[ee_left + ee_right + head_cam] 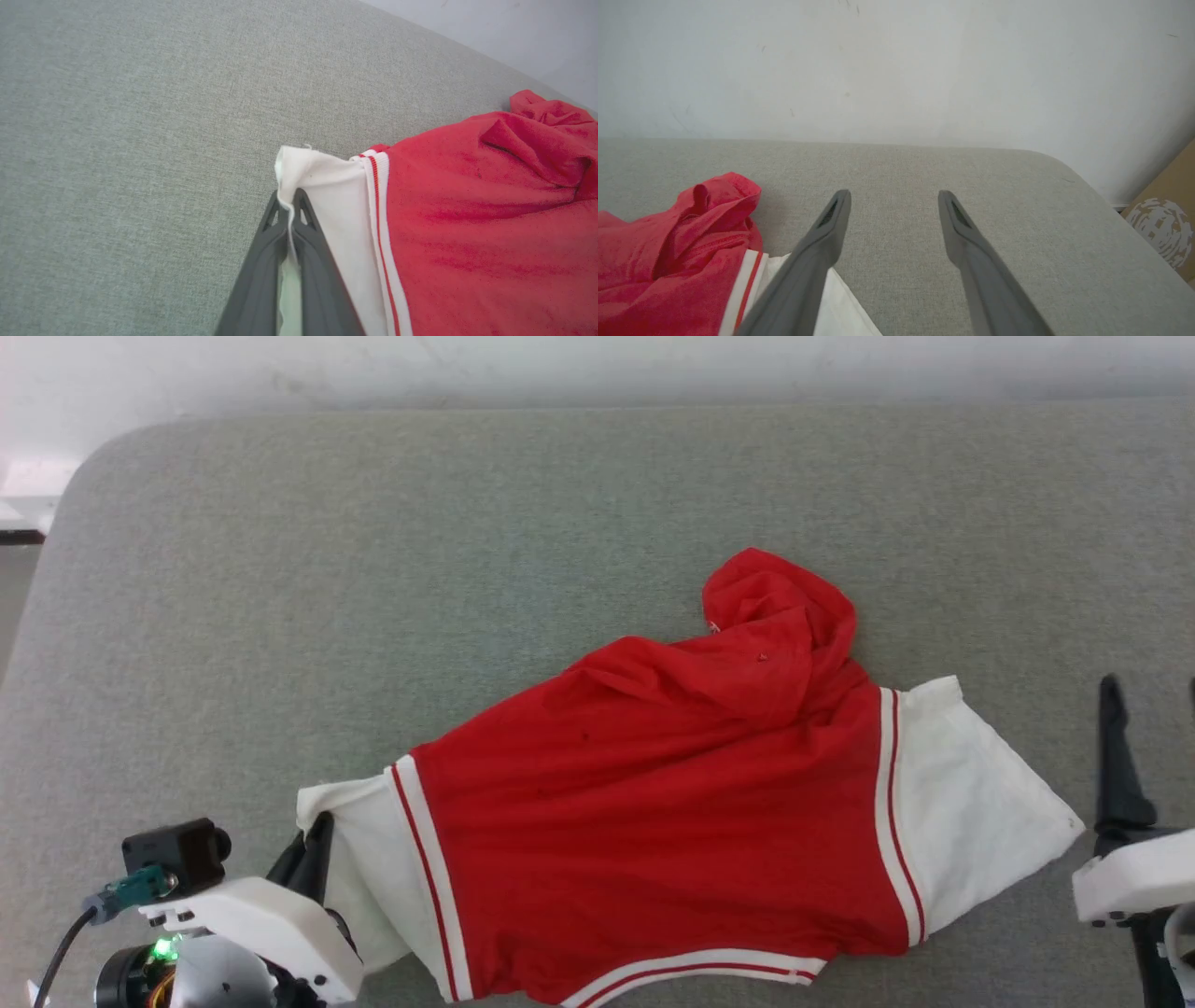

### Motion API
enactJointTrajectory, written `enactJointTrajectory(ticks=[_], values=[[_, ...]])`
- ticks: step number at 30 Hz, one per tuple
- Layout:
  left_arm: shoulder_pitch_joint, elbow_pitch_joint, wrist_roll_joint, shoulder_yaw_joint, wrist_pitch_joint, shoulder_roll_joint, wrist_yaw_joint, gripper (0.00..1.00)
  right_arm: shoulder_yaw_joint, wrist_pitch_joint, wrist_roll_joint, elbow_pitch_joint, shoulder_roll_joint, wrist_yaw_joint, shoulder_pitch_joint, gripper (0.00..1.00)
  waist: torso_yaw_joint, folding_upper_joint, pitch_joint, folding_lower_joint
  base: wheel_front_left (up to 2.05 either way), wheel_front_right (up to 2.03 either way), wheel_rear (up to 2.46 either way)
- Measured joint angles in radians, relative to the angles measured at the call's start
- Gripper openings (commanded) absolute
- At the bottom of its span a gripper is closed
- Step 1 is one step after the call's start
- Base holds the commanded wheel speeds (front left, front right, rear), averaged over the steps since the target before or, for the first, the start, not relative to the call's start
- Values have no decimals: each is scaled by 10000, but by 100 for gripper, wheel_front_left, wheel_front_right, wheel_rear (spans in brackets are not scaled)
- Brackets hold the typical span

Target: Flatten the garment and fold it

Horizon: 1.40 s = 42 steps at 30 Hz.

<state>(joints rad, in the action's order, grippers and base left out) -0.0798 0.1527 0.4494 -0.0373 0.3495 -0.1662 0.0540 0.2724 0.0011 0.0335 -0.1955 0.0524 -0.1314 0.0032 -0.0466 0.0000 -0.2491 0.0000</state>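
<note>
While the red jersey-style shirt with white short sleeves [653,803] sprawls rumpled across the lower middle of the head view on the grey fabric surface [373,569], the left gripper [317,831] at lower left is pinched tight on a white sleeve edge. Over at lower right, the right gripper [894,200] is spread wide with nothing in it, just beside the other sleeve.

The garment [653,803] is a red shirt with white short sleeves and white, red-striped trim at the sleeve seams and along the edge nearest the robot; it lies spread but rumpled on the grey cushion [373,569], a plain red side up; its far part is bunched into a raised, creased fold toward the right; the right sleeve lies flat; the left sleeve's edge is pinched between the closed fingers of the left gripper [288,205].
</note>
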Motion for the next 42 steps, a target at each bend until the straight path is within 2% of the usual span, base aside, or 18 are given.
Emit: enactJointTrajectory(ticks=[5, 8, 11, 18, 26, 27, 28, 29, 36, 39, 42], values=[[-30, 178, 242, 307, 128, 65, -228, 0, -359, 2562, -148, 330, 59, -2, 21, 100, -199, 0, -104, 0, 0, 0, 0], [8, 209, 272, 558, 130, 169, -276, 0, -690, 4165, -236, 637, 627, -2, 40, 100, -275, 0, -168, 0, 0, 0, 0], [78, 219, 274, 708, 159, 242, -288, 0, -959, 5070, -75, 752, 1179, -2, 17, 100, -316, 0, -238, 0, 0, 0, 0], [201, 303, 274, 773, 201, 215, -349, 0, -1463, 5971, 405, 1127, 2079, -2, -50, 100, -371, 0, -442, 0, 0, 0, 0], [292, 395, 347, 805, 211, 184, -357, 0, -1707, 6006, 897, 1741, 2698, -2, -514, 100, -456, 0, -830, 0, 0, 0, 0], [318, 395, 347, 815, 211, 182, -357, 0, -1760, 6132, 993, 1768, 2732, -2, -561, 78, -468, 0, -868, 0, 0, 0, 0], [360, 389, 349, 828, 211, 180, -359, 0, -1783, 6295, 1147, 1764, 2736, -2, -605, 29, -480, 0, -897, 0, 0, 0, 0], [402, 391, 351, 838, 211, 178, -362, 0, -1845, 6479, 1344, 1749, 2750, 4, -633, 0, -492, 0, -914, 0, 0, 0, 0], [464, 393, 370, 848, 207, 132, -368, 0, -2096, 7256, 2059, 1356, 2840, 2, -688, 0, -448, 0, -788, 0, 0, 0, 0], [463, 393, 439, 836, 198, 134, -366, 0, -2015, 7147, 2059, 1197, 2796, 2, -640, 0, -404, 0, -691, 0, 0, 0, 0], [463, 395, 583, 817, 69, 207, -368, 0, -1705, 6587, 2057, 945, 2437, 0, -612, 0, -364, 0, -592, 0, 0, 0, 0]])
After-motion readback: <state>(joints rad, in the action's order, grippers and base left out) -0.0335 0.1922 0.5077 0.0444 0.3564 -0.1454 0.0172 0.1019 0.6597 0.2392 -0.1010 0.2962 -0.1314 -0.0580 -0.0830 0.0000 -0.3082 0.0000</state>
